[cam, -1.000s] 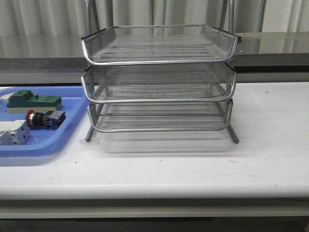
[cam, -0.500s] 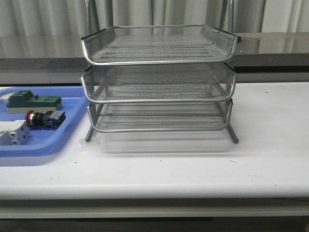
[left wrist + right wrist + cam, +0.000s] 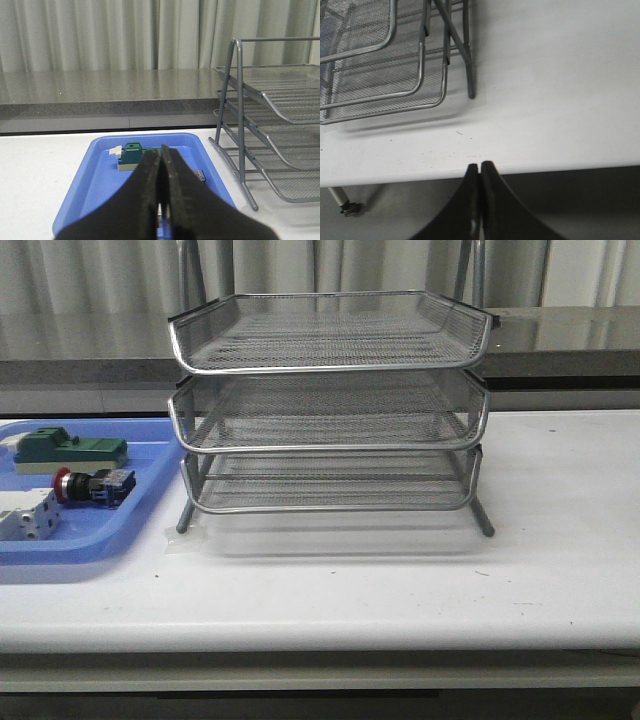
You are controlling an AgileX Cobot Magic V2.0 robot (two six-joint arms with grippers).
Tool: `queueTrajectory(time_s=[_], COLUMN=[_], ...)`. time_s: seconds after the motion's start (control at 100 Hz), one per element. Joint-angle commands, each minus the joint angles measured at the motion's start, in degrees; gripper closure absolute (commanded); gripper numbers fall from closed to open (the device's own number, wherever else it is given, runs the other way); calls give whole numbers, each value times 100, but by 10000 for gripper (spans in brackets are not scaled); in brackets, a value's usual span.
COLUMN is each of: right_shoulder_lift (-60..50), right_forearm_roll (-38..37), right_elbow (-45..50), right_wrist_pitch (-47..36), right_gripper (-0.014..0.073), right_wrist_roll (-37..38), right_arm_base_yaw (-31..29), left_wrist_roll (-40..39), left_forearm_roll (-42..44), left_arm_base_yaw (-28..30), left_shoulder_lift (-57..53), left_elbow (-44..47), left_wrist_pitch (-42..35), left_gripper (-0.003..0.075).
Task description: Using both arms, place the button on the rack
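The button [image 3: 92, 486], red head with a black and blue rear block, lies on its side in the blue tray [image 3: 150, 495] at the table's left. The three-tier wire rack [image 3: 330, 405] stands mid-table with all tiers bare. In the left wrist view my left gripper [image 3: 160, 152] is shut with nothing in it, hanging over the near end of the tray; only a blue corner of the button [image 3: 200, 176] shows past its fingers. My right gripper [image 3: 480, 166] is shut and holds nothing, at the table's front edge near the rack's [image 3: 395, 65] right leg. Neither arm appears in the front view.
A green block-shaped part [image 3: 68, 451] and a white terminal block [image 3: 28, 514] share the blue tray with the button. A grey ledge [image 3: 560, 340] and curtains run behind the table. Bare white tabletop [image 3: 560, 520] lies right of and in front of the rack.
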Motion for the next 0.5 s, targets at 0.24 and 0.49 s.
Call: queueTrajectory(time_s=[0.24, 0.49], right_shoulder_lift=[983, 1603], right_forearm_roll=[1749, 2583], right_elbow=[-208, -208], right_wrist_pitch=[-1041, -1308], right_gripper=[579, 234], right_wrist_roll=[-50, -623], right_arm_base_yaw=[22, 324], left_wrist_roll=[3, 3], left_forearm_roll=[-39, -39], left_arm_base_yaw=[7, 7], left_shoulder_lift=[-186, -186], left_elbow=[190, 190], left_wrist_pitch=[-470, -470], left_gripper=[741, 741])
